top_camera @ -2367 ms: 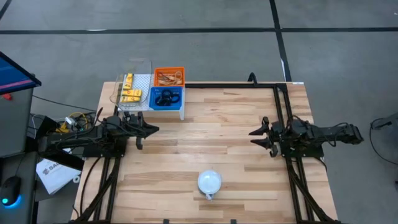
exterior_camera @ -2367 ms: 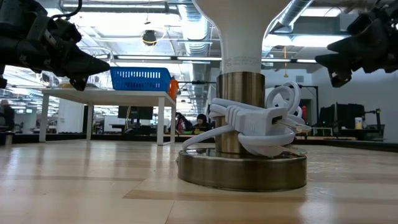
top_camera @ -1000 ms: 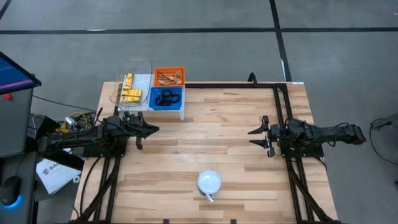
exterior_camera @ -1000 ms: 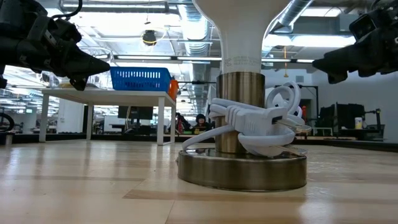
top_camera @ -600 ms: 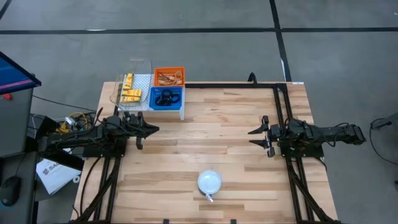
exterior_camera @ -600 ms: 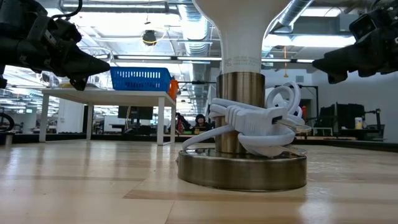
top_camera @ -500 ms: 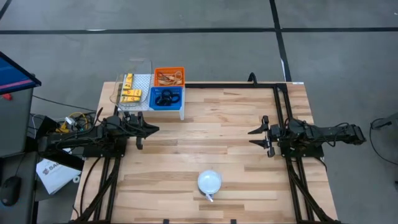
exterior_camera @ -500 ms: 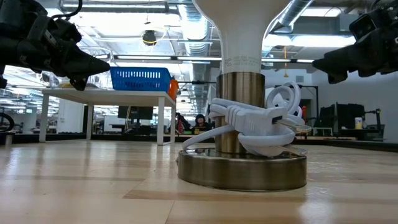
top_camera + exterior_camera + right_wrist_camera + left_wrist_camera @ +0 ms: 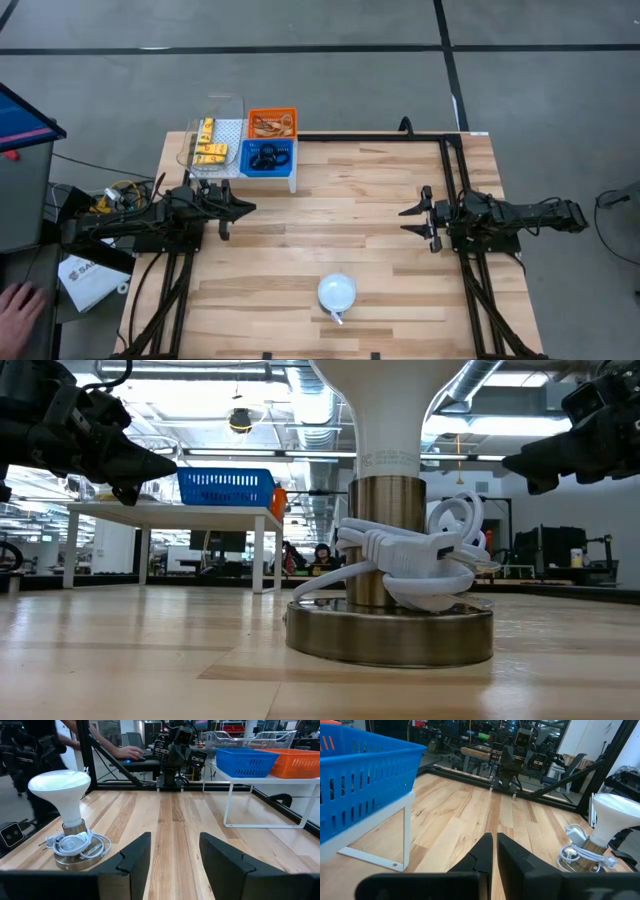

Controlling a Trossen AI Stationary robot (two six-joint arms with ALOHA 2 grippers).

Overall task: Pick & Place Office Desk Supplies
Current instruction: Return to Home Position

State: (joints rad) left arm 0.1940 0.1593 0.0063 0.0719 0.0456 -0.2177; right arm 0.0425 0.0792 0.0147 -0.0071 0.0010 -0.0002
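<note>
The supplies lie in three small bins on a white stand (image 9: 291, 181) at the table's far left. Yellow packs are in a clear bin (image 9: 209, 149), tan rubber bands in an orange bin (image 9: 272, 124), and black rings in a blue bin (image 9: 268, 158). My left gripper (image 9: 246, 208) hovers just near of the stand, shut and empty; its fingers meet in the left wrist view (image 9: 494, 854). My right gripper (image 9: 408, 221) hovers over the table's right part, open and empty, with its fingers apart in the right wrist view (image 9: 172, 854).
A white dome-shaped lamp (image 9: 337, 293) on a metal base with a coiled white cord (image 9: 410, 565) stands near the table's near edge, in the middle. A person's hand (image 9: 15, 305) shows off the table at the lower left. Bare wood lies between the two grippers.
My left arm has kept still; my right gripper has turned slightly. A person's hand has come into view beside the table at the lower left.
</note>
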